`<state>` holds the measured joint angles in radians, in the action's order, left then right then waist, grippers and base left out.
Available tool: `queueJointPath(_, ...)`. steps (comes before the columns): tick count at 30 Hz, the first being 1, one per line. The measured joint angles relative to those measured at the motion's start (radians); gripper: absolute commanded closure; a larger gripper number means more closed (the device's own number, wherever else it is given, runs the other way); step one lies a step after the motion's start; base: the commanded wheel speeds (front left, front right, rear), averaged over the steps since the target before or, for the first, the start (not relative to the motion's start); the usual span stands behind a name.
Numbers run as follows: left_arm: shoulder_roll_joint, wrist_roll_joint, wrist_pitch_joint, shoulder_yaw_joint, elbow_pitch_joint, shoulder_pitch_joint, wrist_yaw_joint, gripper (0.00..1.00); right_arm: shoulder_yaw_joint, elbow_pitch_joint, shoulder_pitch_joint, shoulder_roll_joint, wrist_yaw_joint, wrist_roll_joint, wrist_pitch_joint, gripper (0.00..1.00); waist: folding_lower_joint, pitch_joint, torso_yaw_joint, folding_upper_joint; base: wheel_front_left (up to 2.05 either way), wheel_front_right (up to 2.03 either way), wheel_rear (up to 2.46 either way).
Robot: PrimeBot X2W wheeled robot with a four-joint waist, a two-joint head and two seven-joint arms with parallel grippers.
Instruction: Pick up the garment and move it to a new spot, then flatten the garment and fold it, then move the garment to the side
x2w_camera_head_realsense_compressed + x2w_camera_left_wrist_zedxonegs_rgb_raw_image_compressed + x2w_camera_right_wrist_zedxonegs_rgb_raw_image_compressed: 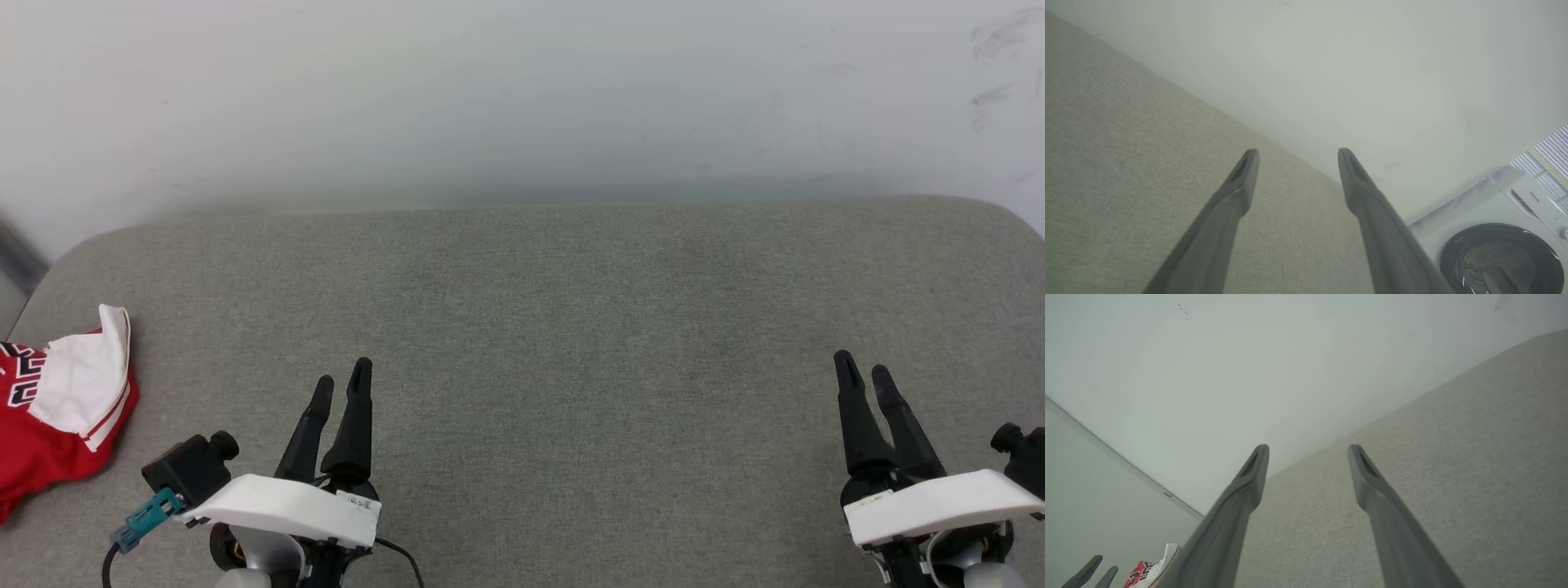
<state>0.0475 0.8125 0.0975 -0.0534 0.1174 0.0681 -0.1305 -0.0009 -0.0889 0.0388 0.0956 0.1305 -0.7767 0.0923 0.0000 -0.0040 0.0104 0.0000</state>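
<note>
Red and white shirt [57,425] lies bunched at the left edge of the grey fabric surface [571,327]. Left gripper [343,373] and right gripper [862,364] hover, jaws wide, empty.

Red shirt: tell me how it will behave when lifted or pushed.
The shirt lies crumpled in soft folds, so it will probably hang limp from one pinch. It looks thin, likely light. Pushed across the woven grey cushion, it may bunch rather than slide.
</note>
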Motion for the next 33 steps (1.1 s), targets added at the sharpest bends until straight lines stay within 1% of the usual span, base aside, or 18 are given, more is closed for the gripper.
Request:
queueJointPath(9, 0.000, -0.175, 0.028, 0.001, -0.013, -0.002, 0.000, 0.00, 0.015, 0.037, -0.003, 0.013, 0.000, 0.161, -0.007, 0.00, 0.0000, -0.001, 0.003, 0.0000, 0.00, 0.00, 0.00)
queueJointPath(20, 0.001, -0.314, 0.056, 0.011, -0.022, -0.012, 0.000, 0.00, 0.017, 0.069, -0.020, 0.016, 0.000, 0.306, -0.044, 0.00, 0.0000, -0.004, 0.004, 0.0000, 0.00, 0.00, 0.00)
queueJointPath(33, 0.004, -0.463, 0.088, 0.013, 0.005, -0.020, 0.000, 0.00, -0.004, 0.106, -0.042, 0.002, 0.000, 0.467, -0.063, 0.00, 0.0000, -0.007, 0.005, 0.0000, 0.00, 0.00, 0.00)
